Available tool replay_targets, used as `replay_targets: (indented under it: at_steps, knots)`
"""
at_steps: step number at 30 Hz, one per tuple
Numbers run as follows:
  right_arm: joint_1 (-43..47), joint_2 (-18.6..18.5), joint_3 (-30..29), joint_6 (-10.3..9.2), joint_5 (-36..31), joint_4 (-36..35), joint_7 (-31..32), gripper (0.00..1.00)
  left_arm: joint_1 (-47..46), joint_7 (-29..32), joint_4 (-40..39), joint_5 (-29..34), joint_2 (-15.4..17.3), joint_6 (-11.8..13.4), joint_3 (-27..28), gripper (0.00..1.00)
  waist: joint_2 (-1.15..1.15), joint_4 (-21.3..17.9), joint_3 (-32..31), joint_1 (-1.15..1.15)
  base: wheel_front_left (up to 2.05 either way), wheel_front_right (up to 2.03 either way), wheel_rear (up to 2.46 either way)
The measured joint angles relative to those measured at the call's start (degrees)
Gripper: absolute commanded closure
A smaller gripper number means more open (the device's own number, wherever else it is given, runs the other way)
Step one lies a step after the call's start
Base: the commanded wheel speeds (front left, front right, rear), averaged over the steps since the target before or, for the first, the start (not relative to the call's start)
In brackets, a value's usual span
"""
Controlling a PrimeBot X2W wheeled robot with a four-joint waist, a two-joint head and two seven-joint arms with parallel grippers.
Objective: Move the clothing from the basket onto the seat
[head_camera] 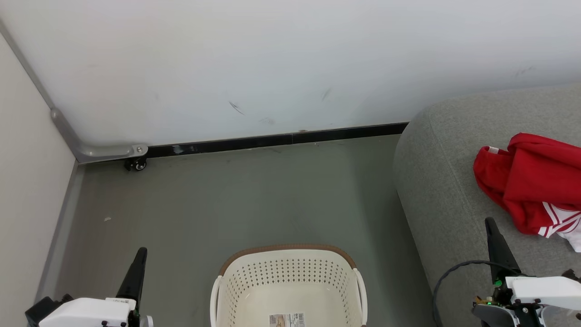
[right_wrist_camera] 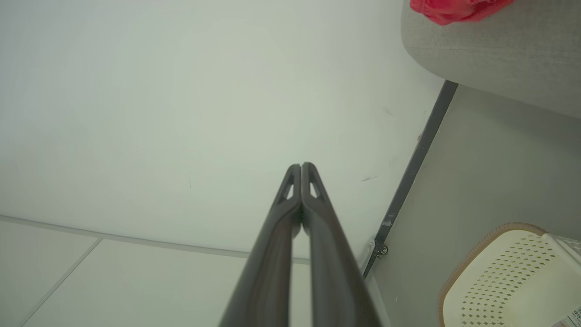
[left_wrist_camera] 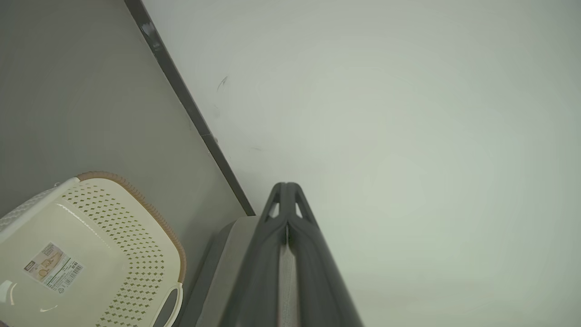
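The near end of the basket (head_camera: 290, 272) is cut off by the bottom edge of my head view, so I see just its far wall, brown rim and part of its floor. What shows of the inside is bare cream plastic with a printed label (head_camera: 287, 320) lying flat on the bottom; its print is too small to read.

The clothing (head_camera: 535, 181) lies in a crumpled red heap on the seat (head_camera: 445, 190), well apart from the basket. It runs off the right edge, so I cannot tell its full extent. White stripes and trim show at its lower end, plain red above; where one garment ends and another begins I cannot make out. The seat too is cut off at the right and bottom.

My left gripper (left_wrist_camera: 287, 187) has its two fingers pressed together with nothing between them, pointing toward the white wall (left_wrist_camera: 408, 136). My right gripper (right_wrist_camera: 301, 166) is likewise closed tight on nothing; in the head view it shows against the seat's grey fabric, near the clothing's striped end but apart from it.
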Motion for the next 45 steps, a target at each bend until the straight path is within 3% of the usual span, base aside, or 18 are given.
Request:
replay_targets:
  at_steps: [14,45]
  knots:
    - [-2.21,-0.44,-0.55,0.0,11.61,0.11,1.56,1.0,-0.92,2.05,-1.31,-11.33,-0.75,-3.09,1.75,1.0,0.0,-0.06,0.31,-0.02,0.0,0.0,0.0]
    - [-2.23,-0.48,-0.68,0.0,11.74,0.13,1.57,1.0,-0.92,1.99,-1.77,-11.66,-0.77,-3.08,1.55,1.0,0.0,-0.07,0.33,-0.03,0.0,0.0,0.0]
